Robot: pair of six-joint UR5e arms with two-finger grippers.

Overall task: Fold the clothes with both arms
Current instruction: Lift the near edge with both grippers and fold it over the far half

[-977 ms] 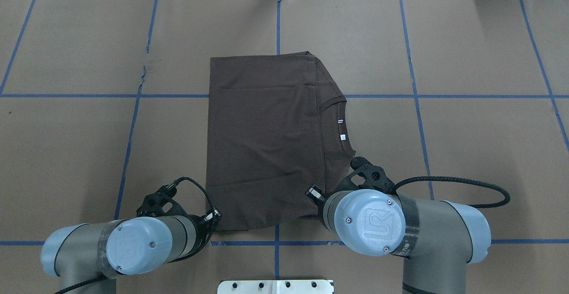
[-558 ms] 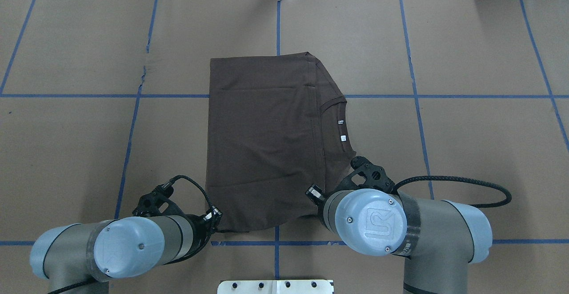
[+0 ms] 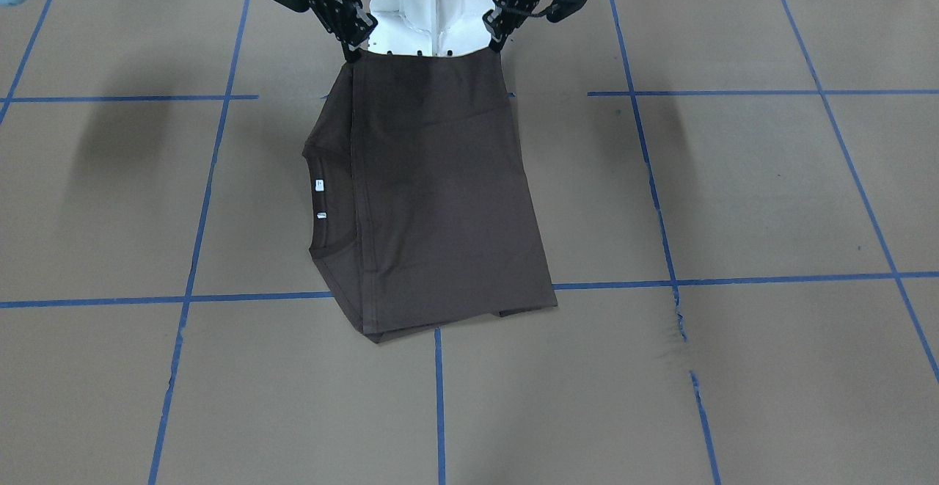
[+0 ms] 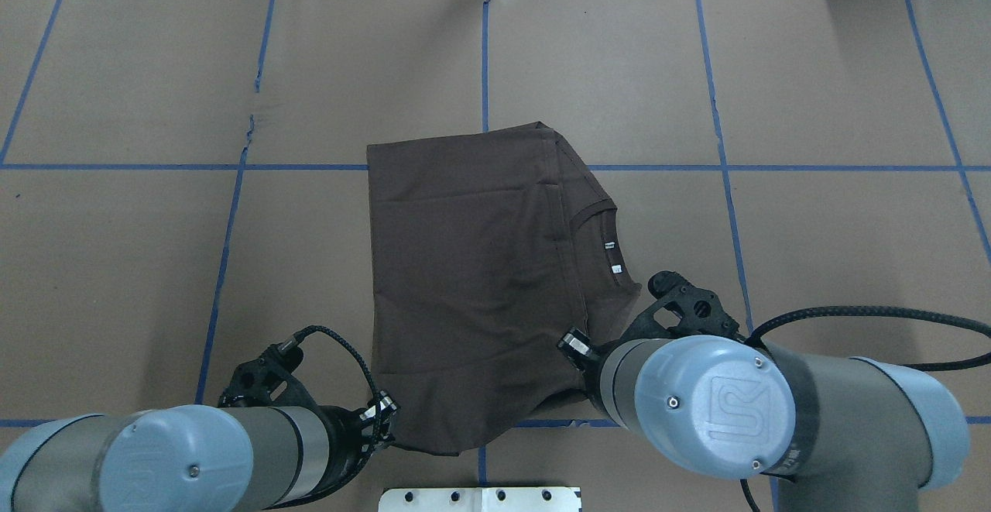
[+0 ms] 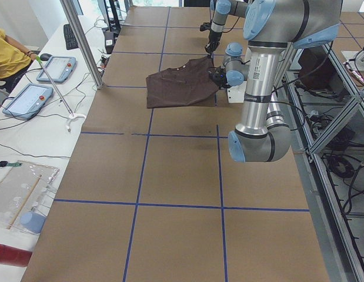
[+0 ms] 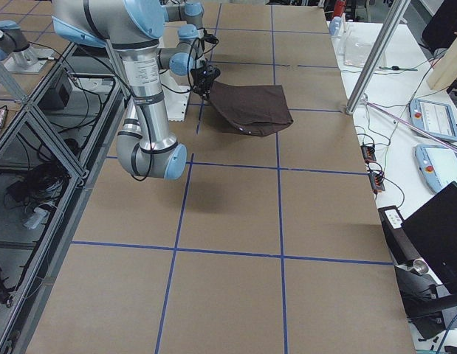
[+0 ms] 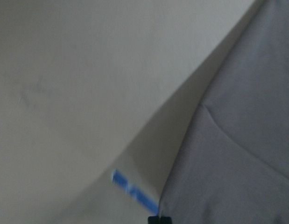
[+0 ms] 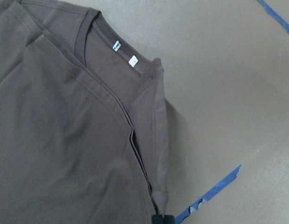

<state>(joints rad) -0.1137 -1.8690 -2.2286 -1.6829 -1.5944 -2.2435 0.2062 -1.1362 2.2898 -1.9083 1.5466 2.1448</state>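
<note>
Left gripper (image 3: pixel 493 43), right gripper (image 3: pixel 352 50): tight on T-shirt (image 3: pixel 440 191)

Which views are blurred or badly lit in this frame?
Left wrist view: soft and washed out, the shirt looks grey, the tape smeared. Right wrist view: sharp, neck tags clear. Front-facing view: a broad soft shadow on the table.

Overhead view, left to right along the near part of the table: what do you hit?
left gripper, pinching a near corner of the shirt → dark brown T-shirt → right gripper, on the other near corner → black cable loop
</note>
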